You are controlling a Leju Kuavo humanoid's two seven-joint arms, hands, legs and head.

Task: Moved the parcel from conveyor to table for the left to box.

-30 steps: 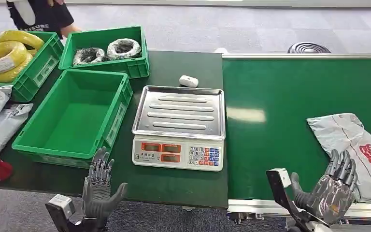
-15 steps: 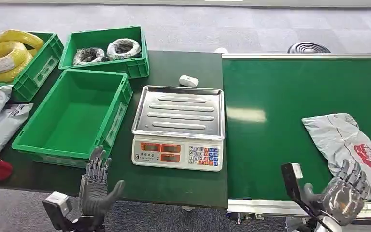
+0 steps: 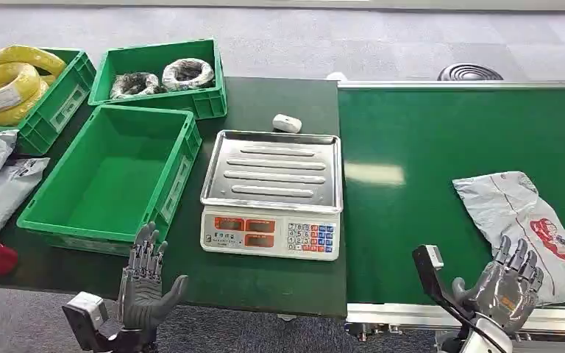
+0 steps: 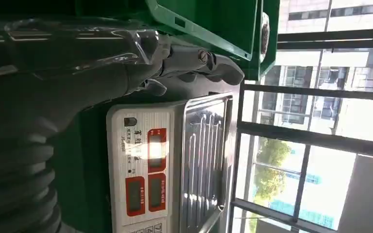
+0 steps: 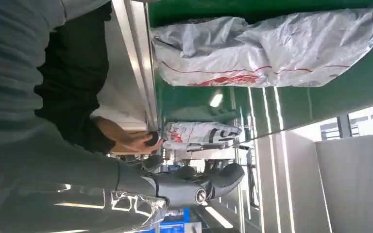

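The parcel (image 3: 524,224) is a soft, crinkled grey plastic mailer with red printing, lying flat on the smooth green conveyor belt (image 3: 427,147) near its right side. It is an irregular oblong, and its long axis runs diagonally, from the far-left corner towards the near-right edge of the belt. In the right wrist view the parcel (image 5: 272,48) shows deep folds and a thin red line across its glossy skin.

The right hand (image 3: 506,283) is metallic grey, its fingers spread and raised, holding nothing; it is at the near edge of the belt, with its fingertips over the near end of the parcel, and whether they touch it cannot be told. The left hand (image 3: 144,283) is likewise spread wide and empty, upright at the near edge of the dark green bench (image 3: 265,283), just in front of the empty green crate (image 3: 110,176), a rigid moulded plastic box with ribbed walls.

Between crate and belt sits a weighing scale (image 3: 272,193) with a ridged steel pan and a white keypad front.
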